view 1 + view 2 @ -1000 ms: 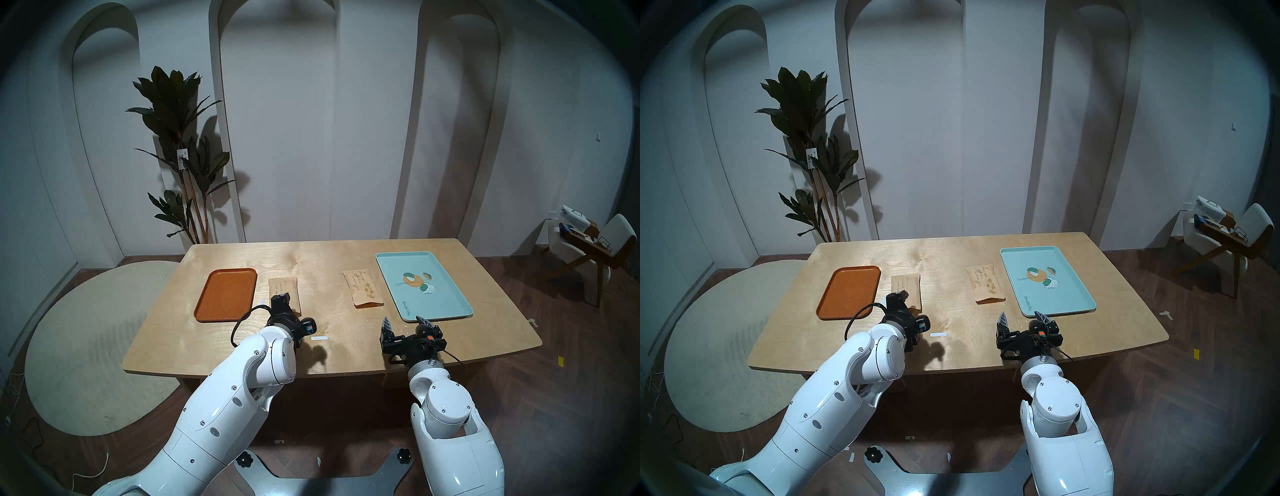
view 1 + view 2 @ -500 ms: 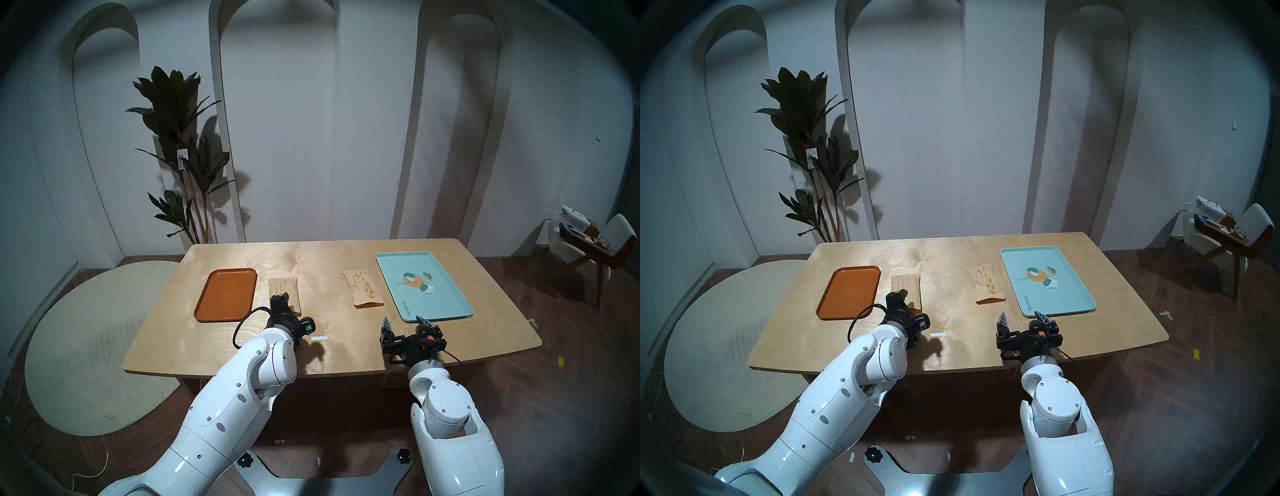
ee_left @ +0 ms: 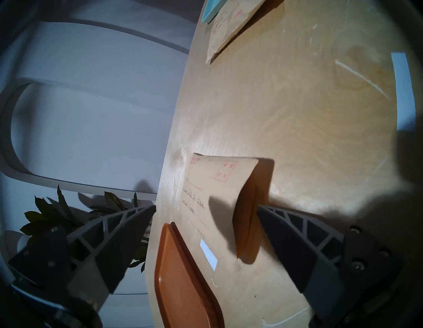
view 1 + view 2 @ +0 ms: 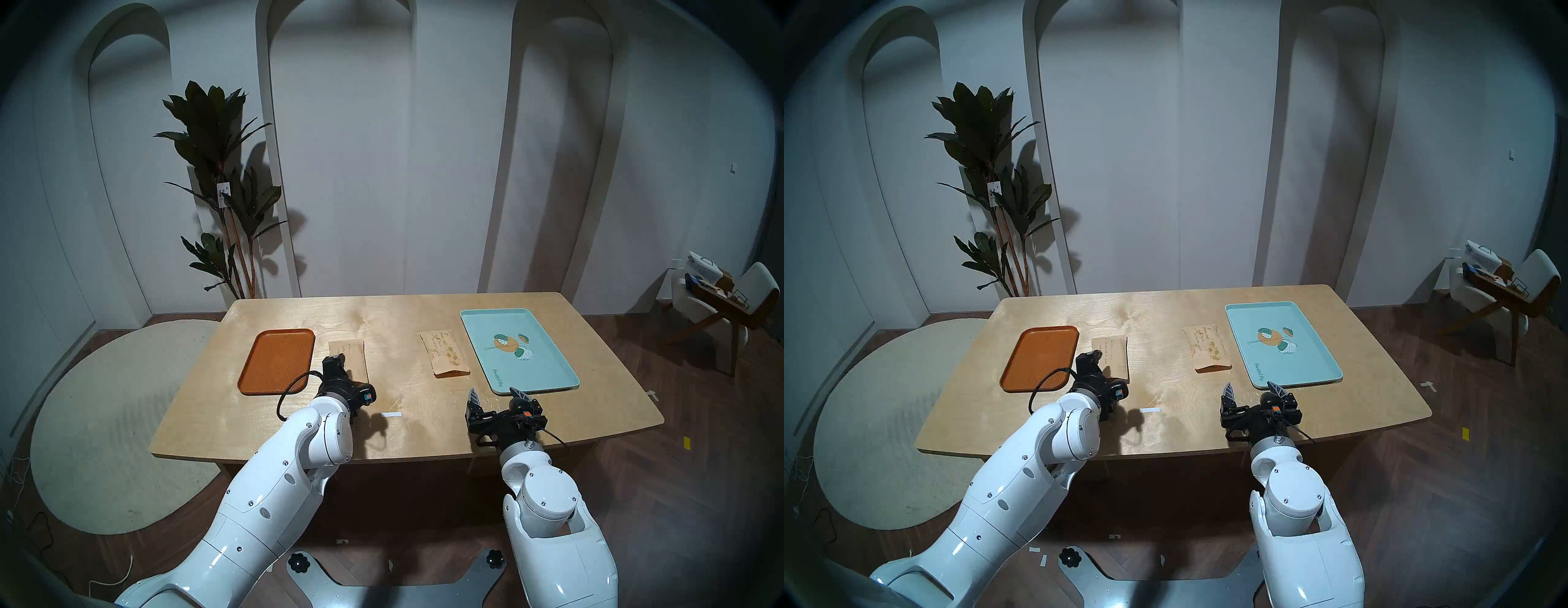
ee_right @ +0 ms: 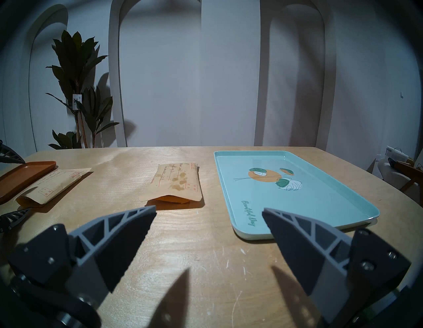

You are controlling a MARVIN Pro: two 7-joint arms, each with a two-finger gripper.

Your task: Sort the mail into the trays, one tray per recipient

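Two tan envelopes lie on the wooden table. The plain one sits just right of the orange-brown tray. The leaf-stained one sits just left of the turquoise tray. My left gripper is open and turned on its side over the plain envelope. Its lower finger is at the envelope's raised near flap; I cannot tell whether it touches. My right gripper is open and empty, low over the table in front of the stained envelope and the turquoise tray.
A white tape strip lies on the table between the arms, and another between the plain envelope and the orange-brown tray. A tall plant stands behind the table's left corner. A chair stands to the right, a round rug to the left.
My left arm and gripper have shifted left and a little farther out, along the plain envelope's near end toward the orange-brown tray. The right arm, both envelopes and both trays have not moved.
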